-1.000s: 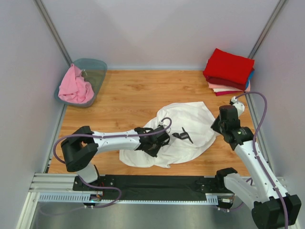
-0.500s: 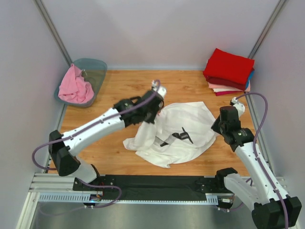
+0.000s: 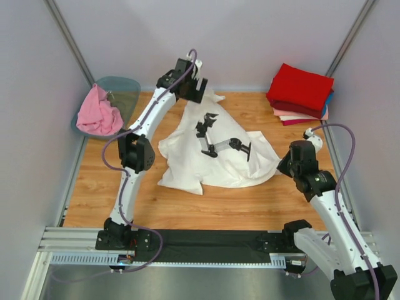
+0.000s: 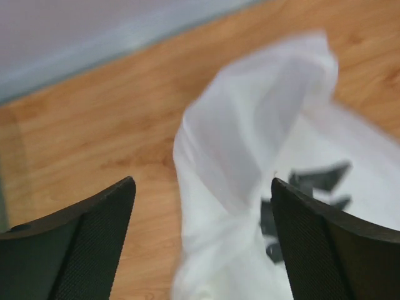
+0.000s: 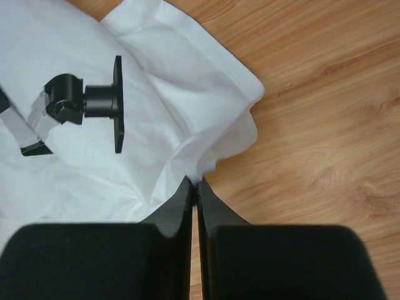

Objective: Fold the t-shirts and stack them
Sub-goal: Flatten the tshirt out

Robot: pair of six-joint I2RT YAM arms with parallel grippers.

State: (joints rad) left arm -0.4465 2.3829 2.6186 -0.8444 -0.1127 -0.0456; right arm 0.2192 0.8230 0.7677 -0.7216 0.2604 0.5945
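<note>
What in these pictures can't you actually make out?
- Left wrist view: the white shirt is blurred, folds unreadable.
- Right wrist view: whether the shut right tool pinches that shirt's edge; its own fingers hide the contact.
- Top view: the pink shirt hides what else the tub holds.
- Top view: the red shirt covers the stack below.

The light is bright and even, with soft shadows. The top view is sharp. The left wrist view shows the white shirt (image 4: 250,144) all blurry. The right wrist view is clear.
</note>
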